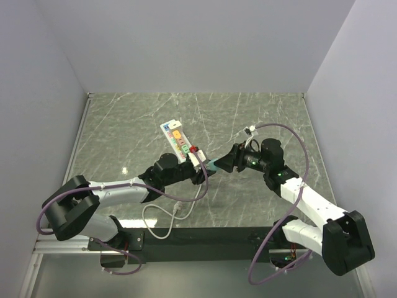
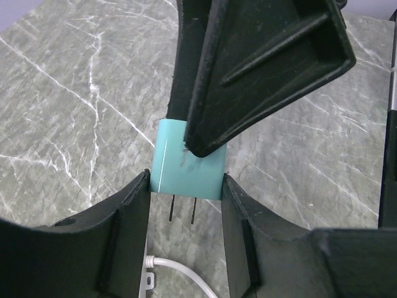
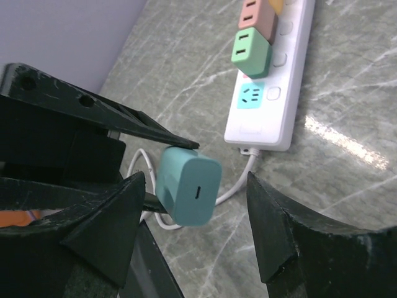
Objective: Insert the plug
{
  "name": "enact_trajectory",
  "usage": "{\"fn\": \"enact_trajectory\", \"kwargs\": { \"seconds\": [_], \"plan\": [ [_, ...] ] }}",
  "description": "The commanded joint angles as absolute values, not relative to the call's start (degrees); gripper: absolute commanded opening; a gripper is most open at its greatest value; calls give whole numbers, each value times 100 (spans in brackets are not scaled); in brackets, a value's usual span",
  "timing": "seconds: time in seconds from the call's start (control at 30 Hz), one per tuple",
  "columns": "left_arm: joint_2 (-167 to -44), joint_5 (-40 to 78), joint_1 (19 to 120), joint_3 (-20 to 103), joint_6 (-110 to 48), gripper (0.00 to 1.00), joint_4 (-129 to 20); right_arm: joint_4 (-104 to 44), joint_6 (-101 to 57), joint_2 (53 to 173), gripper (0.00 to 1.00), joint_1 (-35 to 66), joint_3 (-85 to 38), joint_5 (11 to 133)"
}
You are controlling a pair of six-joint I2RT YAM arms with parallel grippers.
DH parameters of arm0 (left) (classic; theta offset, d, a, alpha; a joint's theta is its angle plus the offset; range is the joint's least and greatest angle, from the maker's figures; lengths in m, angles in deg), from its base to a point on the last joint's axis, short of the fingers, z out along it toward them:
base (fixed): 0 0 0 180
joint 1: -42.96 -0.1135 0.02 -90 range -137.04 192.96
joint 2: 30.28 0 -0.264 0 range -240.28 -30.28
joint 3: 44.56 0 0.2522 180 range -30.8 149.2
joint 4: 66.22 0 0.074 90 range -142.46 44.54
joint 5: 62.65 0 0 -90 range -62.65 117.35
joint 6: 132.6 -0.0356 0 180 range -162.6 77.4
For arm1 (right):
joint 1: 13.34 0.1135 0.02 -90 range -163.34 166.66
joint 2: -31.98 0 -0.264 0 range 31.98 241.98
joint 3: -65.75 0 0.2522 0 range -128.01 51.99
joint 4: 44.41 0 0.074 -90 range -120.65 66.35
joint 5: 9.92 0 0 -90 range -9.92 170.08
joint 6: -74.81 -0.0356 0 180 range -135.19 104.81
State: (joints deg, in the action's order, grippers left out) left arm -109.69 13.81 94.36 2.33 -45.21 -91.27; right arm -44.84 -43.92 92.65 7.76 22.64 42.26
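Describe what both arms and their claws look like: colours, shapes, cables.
The left arm and right arm look alike: rounded white links joined by black joints, with bulky black housings near the bases. A purple cable loops loosely along each. The left claw and right claw are matte black, each with two broad, wedge-shaped fingers bearing raised ribs.

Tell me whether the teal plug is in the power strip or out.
Out. The left end effector holds the teal plug with both prongs bare, apart from the power strip.
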Motion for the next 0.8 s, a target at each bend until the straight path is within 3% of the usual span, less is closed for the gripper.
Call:
{"fn": "enact_trajectory", "kwargs": {
  "seconds": [0.0,0.43,0.7,0.77],
  "plan": [
    [-10823,1197,9429,401,-4602,9,-9491,-5015,-4594,9377,72,749,2202,3966],
    [-10964,1250,9420,541,-4646,9,-9421,-5060,-4657,9527,61,749,2272,3842],
    [-10999,1608,9420,471,-4629,11,-9543,-5183,-4858,9641,33,758,2211,3526],
    [-11069,1768,9420,471,-4594,14,-9605,-5253,-4920,9658,21,766,2193,3491]
  ]
}}
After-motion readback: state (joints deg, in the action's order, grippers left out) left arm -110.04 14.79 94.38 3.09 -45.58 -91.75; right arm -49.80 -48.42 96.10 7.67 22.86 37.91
